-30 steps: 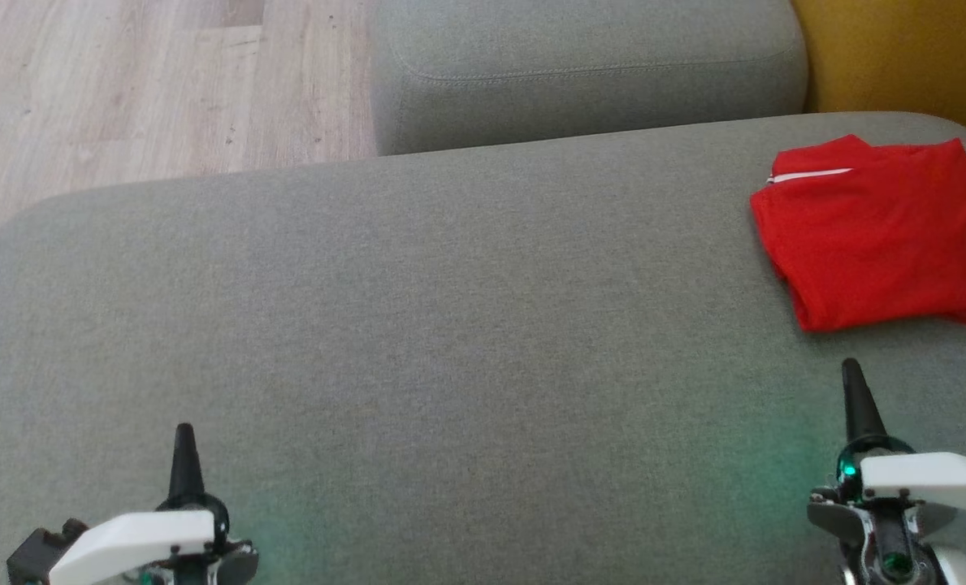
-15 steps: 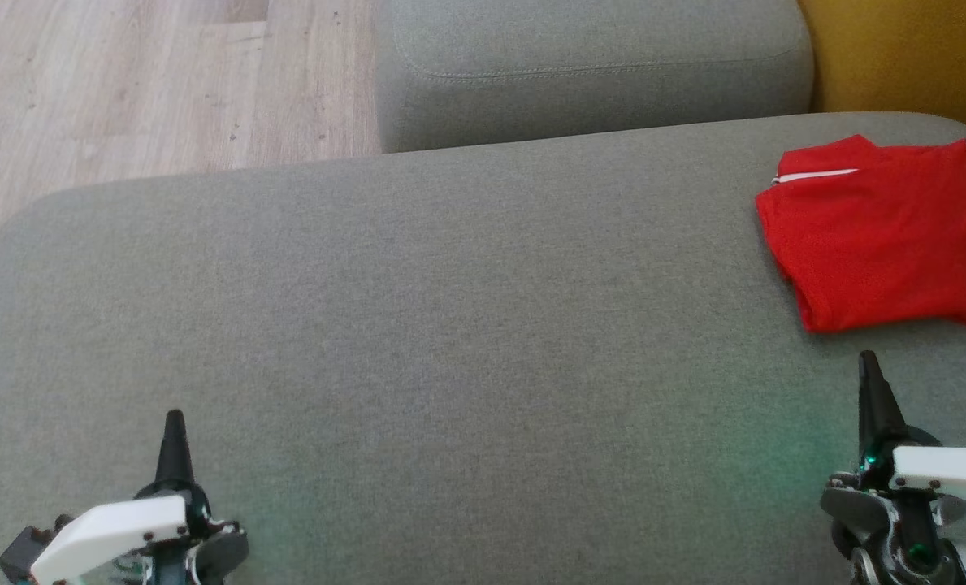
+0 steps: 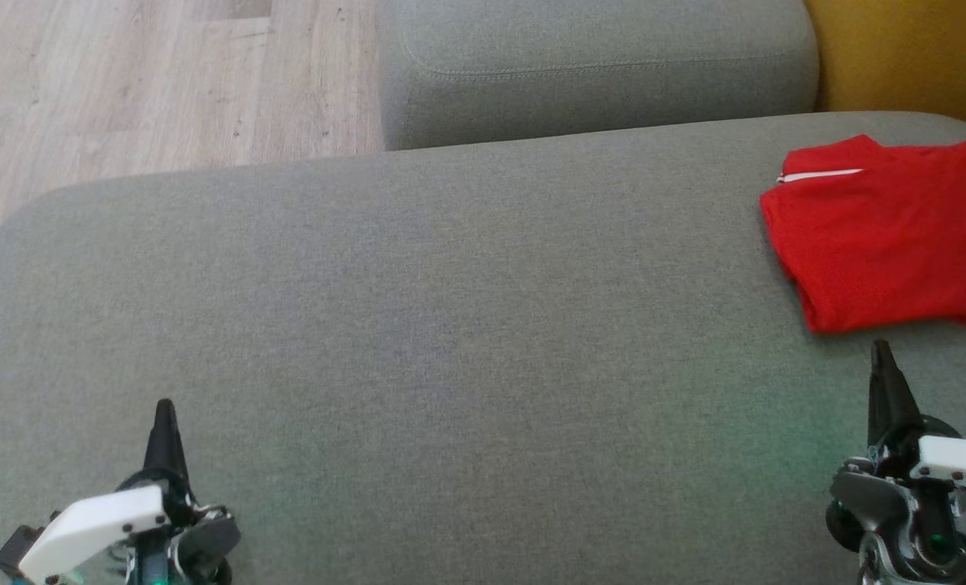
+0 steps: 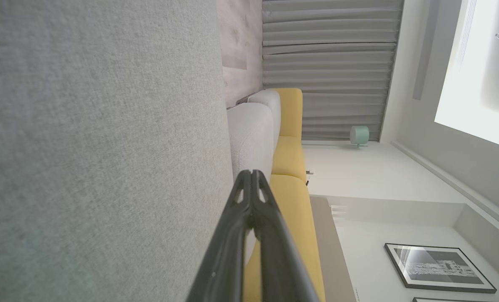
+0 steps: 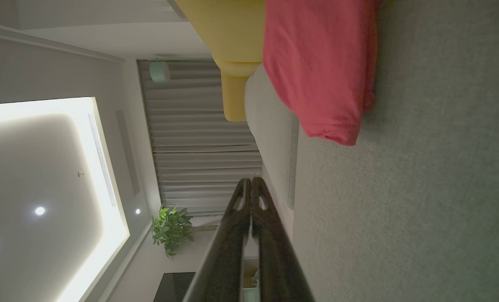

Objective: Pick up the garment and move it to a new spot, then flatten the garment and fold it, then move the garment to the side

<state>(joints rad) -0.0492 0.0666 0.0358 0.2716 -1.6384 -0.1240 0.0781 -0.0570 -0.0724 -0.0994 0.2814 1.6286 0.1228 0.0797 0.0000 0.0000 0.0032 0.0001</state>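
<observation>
At the far right of the grey seat cushion (image 3: 450,325) lay the folded red garment (image 3: 889,236), with a thin white stripe (image 3: 820,174) by its far edge. The right gripper (image 3: 881,348) sat just near of it, apart from the cloth, its 2 fingers pressed together on nothing. The left gripper (image 3: 163,406) sat well apart at the near left, its tips likewise together and empty. Beyond the seat stood a second grey cushion (image 3: 596,65), with wooden floor (image 3: 125,81) to its left and yellow upholstery (image 3: 905,57) to its right. The garment's right side was cut off by the head view's edge. Whether either gripper touched the seat could not be told.
</observation>
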